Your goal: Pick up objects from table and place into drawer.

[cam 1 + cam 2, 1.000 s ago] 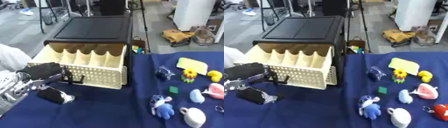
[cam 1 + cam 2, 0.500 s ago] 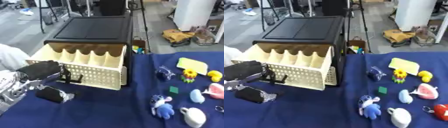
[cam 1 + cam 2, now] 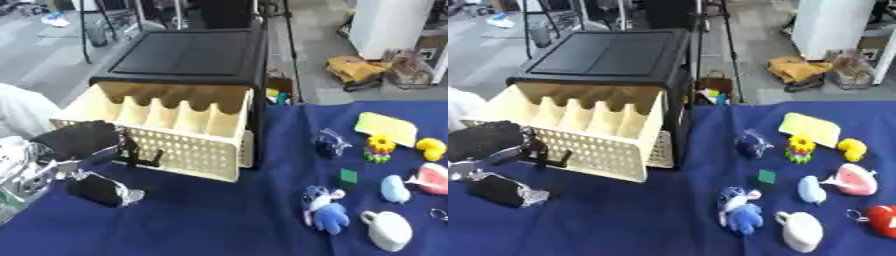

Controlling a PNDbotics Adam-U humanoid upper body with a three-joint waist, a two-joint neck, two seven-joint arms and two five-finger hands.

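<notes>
A table draped in dark blue cloth (image 3: 201, 225) is seen in a workshop with a grey floor behind it. At the table's left edge the left hand (image 3: 74, 142) is raised, its fingers at the drawer's black handle, though how the fingers close on it cannot be fully made out. Just below it the hand's own lower dark finger is held above the cloth, its long axis running left to right. Directly right of the hand the cream drawer (image 3: 166, 131) is pulled open from the black cabinet (image 3: 192, 55), its perforated front touching or nearly touching the fingers; the open compartments lie up and to the right of the hand. The hand is pulling the drawer open by its handle. The small toys (image 3: 798, 170) are spread well apart along the right side. The right hand is not seen.
</notes>
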